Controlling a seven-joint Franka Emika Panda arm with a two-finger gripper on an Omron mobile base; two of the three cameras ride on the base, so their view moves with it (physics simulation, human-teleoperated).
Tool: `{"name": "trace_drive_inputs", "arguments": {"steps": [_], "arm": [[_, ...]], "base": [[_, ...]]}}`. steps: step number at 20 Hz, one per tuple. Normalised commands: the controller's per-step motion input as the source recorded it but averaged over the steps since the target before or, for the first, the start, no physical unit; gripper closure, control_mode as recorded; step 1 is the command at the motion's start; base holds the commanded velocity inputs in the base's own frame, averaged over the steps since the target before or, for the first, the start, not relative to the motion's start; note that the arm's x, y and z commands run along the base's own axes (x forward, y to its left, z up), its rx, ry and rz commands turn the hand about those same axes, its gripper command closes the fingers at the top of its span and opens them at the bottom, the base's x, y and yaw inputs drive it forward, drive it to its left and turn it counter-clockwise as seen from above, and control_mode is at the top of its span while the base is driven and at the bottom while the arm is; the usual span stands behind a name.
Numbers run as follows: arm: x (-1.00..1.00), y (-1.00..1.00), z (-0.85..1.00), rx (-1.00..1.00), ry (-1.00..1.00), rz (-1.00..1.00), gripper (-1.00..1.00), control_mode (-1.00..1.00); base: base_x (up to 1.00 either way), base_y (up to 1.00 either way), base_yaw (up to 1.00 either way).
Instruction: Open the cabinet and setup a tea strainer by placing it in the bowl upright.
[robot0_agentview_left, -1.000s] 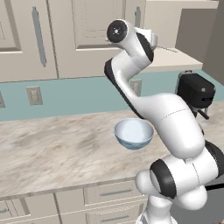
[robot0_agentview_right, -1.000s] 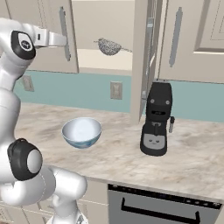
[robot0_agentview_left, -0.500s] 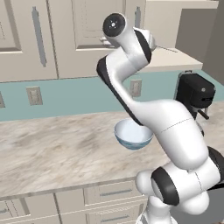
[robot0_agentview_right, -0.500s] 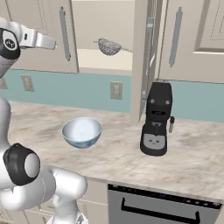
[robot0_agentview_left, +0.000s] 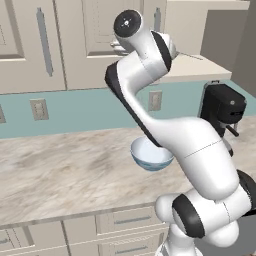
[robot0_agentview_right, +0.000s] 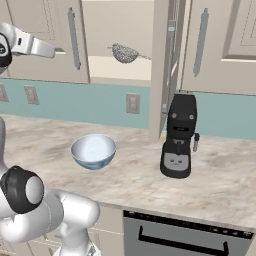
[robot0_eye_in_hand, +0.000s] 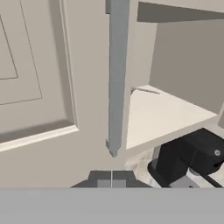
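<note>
Where the arm rises from the lower right of the left base view: white Franka links folded up in front of the beige cabinet (robot0_agentview_left: 90, 40), wrist level with the doors, hand hidden behind the upper links. Pale blue bowl (robot0_agentview_left: 151, 155) upright on the marble counter (robot0_agentview_left: 60, 175), partly covered by the forearm. Black coffee machine (robot0_agentview_left: 222, 107) at right against the blue backsplash. Open counter to the left of the bowl. No legible writing.

Right base view: cabinet with its right-hand door (robot0_agentview_right: 167, 65) swung out edge-on, left door (robot0_agentview_right: 55, 40) closed. Tea strainer (robot0_agentview_right: 125, 53) on the pale shelf inside the open compartment, towards the back, thin handle pointing right. Bowl (robot0_agentview_right: 93, 151) on the counter below and slightly left of the strainer, well apart from it, white inside. Coffee machine (robot0_agentview_right: 179, 137) right of the bowl, just beside the open door's lower edge. Arm segment at upper left, before the closed door. Free counter between bowl and machine. No readable label on the machine.

Hand view: gripper (robot0_eye_in_hand: 111, 176) with fingertips pressed together, clenched on nothing, just below the lower end of a grey bar handle (robot0_eye_in_hand: 117, 78) on the closed door. Strainer's handle on the shelf (robot0_eye_in_hand: 162, 111) to the right, coffee machine (robot0_eye_in_hand: 188, 157) beneath it.
</note>
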Motion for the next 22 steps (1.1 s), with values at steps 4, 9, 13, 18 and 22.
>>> {"name": "trace_drive_inputs", "arguments": {"steps": [4,9,13,18,22], "arm": [[0.0,-0.06,0.0,0.01,0.03,0.0,1.0,-1.0],[0.05,-0.6,-0.02,0.11,0.04,0.02,-1.0,-1.0],[0.08,-0.76,0.0,0.38,0.2,0.0,-1.0,-1.0],[0.07,-0.75,0.0,0.62,0.23,0.0,-1.0,-1.0],[-0.13,-0.33,0.0,0.55,0.07,-0.01,-1.0,-1.0]], "base": [[0.0,0.0,0.0],[0.0,0.0,0.0],[0.0,0.0,0.0],[0.0,0.0,0.0],[0.0,0.0,0.0]]}}
